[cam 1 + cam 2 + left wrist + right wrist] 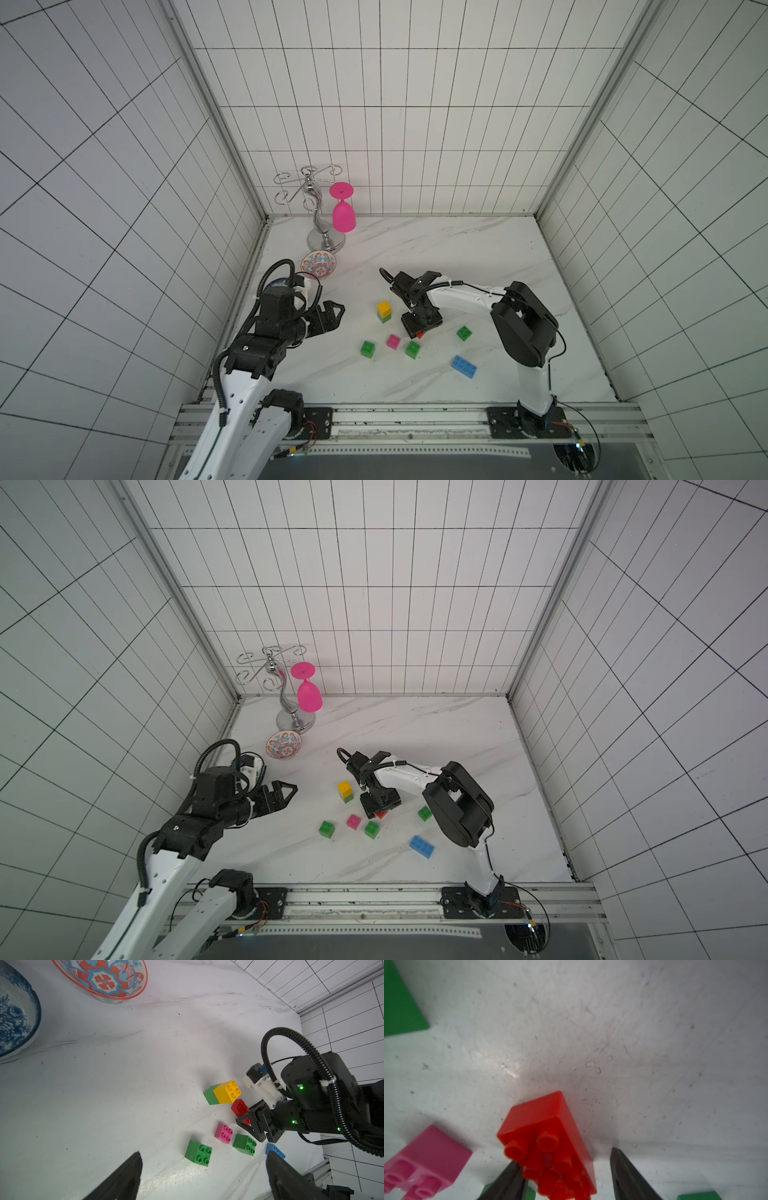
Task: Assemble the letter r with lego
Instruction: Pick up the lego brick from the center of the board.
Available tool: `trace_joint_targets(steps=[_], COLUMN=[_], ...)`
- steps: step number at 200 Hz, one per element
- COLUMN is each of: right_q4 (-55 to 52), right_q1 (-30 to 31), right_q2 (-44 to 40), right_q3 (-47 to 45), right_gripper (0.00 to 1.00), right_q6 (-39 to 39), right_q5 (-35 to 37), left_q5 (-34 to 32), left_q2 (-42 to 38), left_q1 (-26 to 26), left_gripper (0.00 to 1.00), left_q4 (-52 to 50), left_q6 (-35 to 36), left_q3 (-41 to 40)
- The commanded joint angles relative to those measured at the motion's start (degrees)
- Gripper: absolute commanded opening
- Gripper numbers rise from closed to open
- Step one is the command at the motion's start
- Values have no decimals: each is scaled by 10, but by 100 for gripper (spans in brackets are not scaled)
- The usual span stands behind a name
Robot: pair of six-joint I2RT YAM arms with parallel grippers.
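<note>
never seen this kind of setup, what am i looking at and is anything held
Two robot arms stand at a white table, each ending in a two-fingered claw. Two pictures look down from overhead; two come from cameras on the arms' wrists. On the table lie toy bricks: a yellow cube stacked on a green cube, a pink cube, three loose green cubes, a blue brick, a red brick. The left claw is open and empty. The right claw straddles the red brick, a gap beside one finger: nothing held yet.
</note>
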Motion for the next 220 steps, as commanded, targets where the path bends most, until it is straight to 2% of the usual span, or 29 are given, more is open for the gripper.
trace_joint_targets(steps=[1, 76, 89, 97, 128, 161, 189, 220], right_q4=[3, -3, -4, -8, -39, -32, 3, -2], right_q1=[-8, -9, -9, -10, -20, -57, -95, -138], right_q2=[26, 38, 34, 29, -19, -128, -206, -233], right_q3=[29, 34, 33, 34, 33, -33, -103, -141], right_gripper=[59, 29, 15, 0, 0, 0, 0, 0], right_q6=[-10, -2, -1, 2, 33, 64, 31, -8], right_q5=[13, 27, 32, 34, 63, 78, 57, 38], left_q5=[-6, 0, 1, 2, 3, 15, 21, 25], left_q2=[-5, 6, 8, 9, 7, 11, 13, 16], left_q1=[2, 2, 1, 1, 1, 1, 1, 1], left_gripper=[93, 93, 93, 93, 93, 93, 93, 93], left_q4=[-3, -3, -2, -3, 4, 7, 14, 15], left_q6=[-4, -3, -2, -2, -4, 0, -1, 0], left_q3=[-5, -7, -5, -6, -9, -10, -13, -15])
